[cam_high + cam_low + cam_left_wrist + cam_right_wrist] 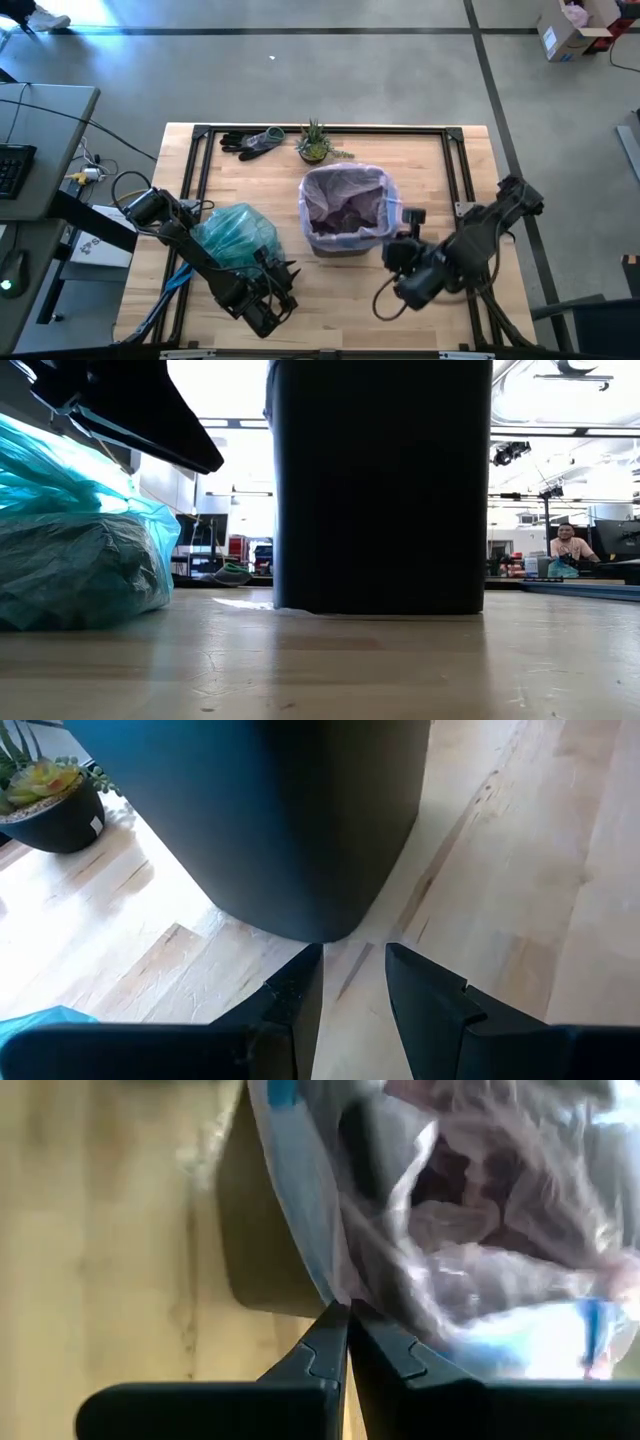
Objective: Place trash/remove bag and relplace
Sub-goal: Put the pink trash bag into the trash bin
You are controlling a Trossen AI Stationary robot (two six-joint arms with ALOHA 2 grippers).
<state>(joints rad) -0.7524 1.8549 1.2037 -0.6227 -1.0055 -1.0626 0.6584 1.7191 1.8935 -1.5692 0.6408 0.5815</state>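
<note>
Teal bag (238, 236) is out on the bench (440, 170); pink liner (345, 200) is in — my right claw (348, 1330) pinches its rim, left claw (352, 982) is spread and empty.

Grey concrete floor (350, 70) crossed by dark lines fills the upper frame, a cardboard box (572, 28) upper right, a grey desk (45, 150) with keyboard (14, 168) at left.

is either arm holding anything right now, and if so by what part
The right end effector is shut at the edge of the pale pink bag lining the bin; whether it pinches plastic cannot be told. The left end effector is open and empty.
</note>
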